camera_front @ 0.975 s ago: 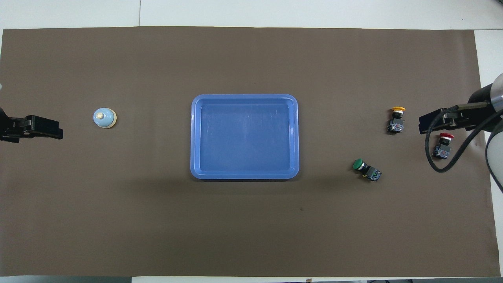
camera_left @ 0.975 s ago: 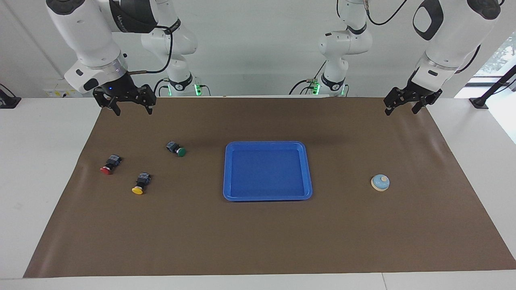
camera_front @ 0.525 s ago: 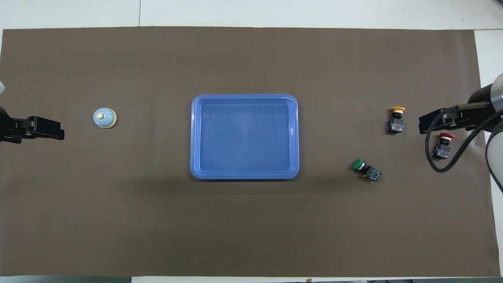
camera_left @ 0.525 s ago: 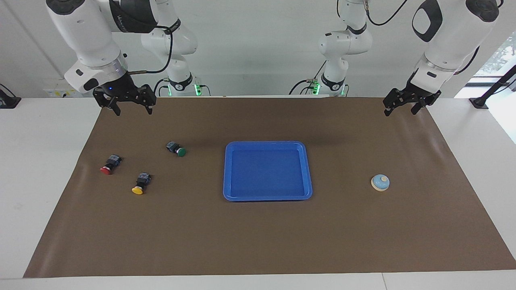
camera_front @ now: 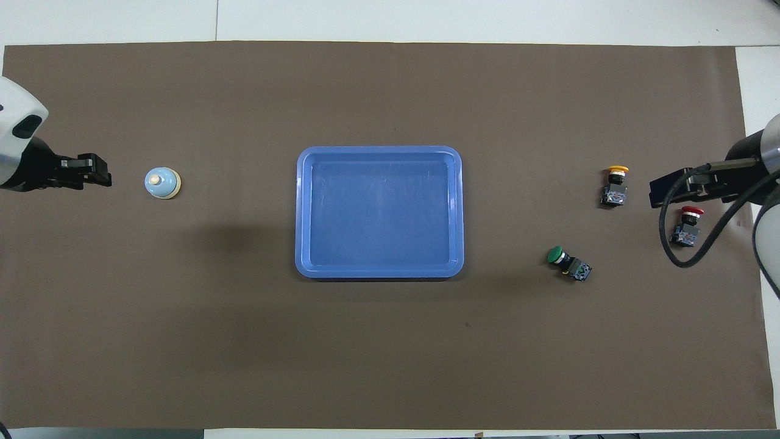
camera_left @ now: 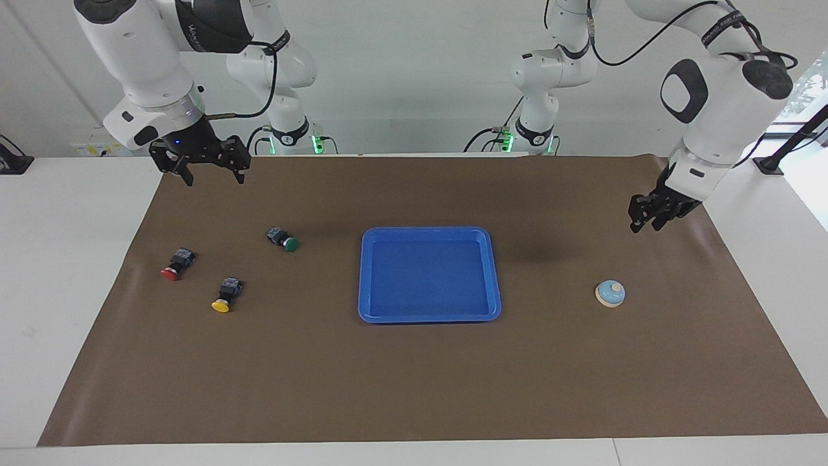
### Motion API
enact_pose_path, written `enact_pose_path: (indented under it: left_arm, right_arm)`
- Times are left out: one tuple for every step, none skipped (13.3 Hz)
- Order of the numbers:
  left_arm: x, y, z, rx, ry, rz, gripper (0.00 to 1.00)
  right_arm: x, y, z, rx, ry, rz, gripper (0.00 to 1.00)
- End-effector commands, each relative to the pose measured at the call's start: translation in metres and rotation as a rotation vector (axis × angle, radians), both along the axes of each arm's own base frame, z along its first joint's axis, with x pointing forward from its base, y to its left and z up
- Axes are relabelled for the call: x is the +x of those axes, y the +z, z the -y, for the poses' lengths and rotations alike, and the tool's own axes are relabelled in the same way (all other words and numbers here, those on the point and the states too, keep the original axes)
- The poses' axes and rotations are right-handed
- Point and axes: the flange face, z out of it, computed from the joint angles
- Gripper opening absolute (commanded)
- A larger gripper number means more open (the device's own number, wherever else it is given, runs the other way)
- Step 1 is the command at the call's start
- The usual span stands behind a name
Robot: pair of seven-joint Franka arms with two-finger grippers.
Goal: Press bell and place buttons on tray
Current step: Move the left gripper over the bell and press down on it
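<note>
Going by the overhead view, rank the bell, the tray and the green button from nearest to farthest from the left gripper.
From the left gripper:
1. Bell, just beside it at the left arm's end.
2. Tray, mid-table.
3. Green button, toward the right arm's end.

White table (camera_left: 77, 272), brown mat (camera_left: 414, 382), pale wall (camera_left: 414, 71), window (camera_left: 802, 90).

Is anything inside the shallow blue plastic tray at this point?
No. The shallow blue rectangular plastic tray shows only its bare floor in both views; nothing covers it. The red, yellow and green push-button switches lie on the brown mat.
</note>
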Motion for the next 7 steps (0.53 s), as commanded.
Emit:
enact_pose_path:
  left_arm:
    - [0.021,-0.027,-0.005,0.008,-0.006,0.032,0.46]
    - [0.028,-0.039,-0.005,0.007,-0.005,0.038,0.28]
    - [0.032,-0.043,-0.006,0.007,-0.005,0.053,0.02]
    - [0.034,-0.050,-0.008,0.006,-0.001,0.059,0.00]
    - [0.036,-0.055,-0.017,0.007,0.014,0.067,0.00]
    - [0.038,-0.058,-0.020,0.007,0.019,0.075,0.00]
    - [0.042,-0.071,-0.021,0.006,0.020,0.066,0.00]
  right_arm:
    - [-0.002,0.000,0.004,0.001,0.018,-0.010,1.00]
    - [-0.002,0.001,0.004,0.001,0.018,-0.008,1.00]
    - [-0.002,0.001,0.004,0.001,0.018,-0.008,1.00]
    - [-0.002,0.000,0.004,0.001,0.018,-0.010,1.00]
    - [-0.002,0.000,0.004,0.001,0.018,-0.010,1.00]
    - [-0.002,0.000,0.004,0.001,0.018,-0.010,1.00]
    - [-0.002,0.000,0.004,0.001,0.018,-0.010,1.00]
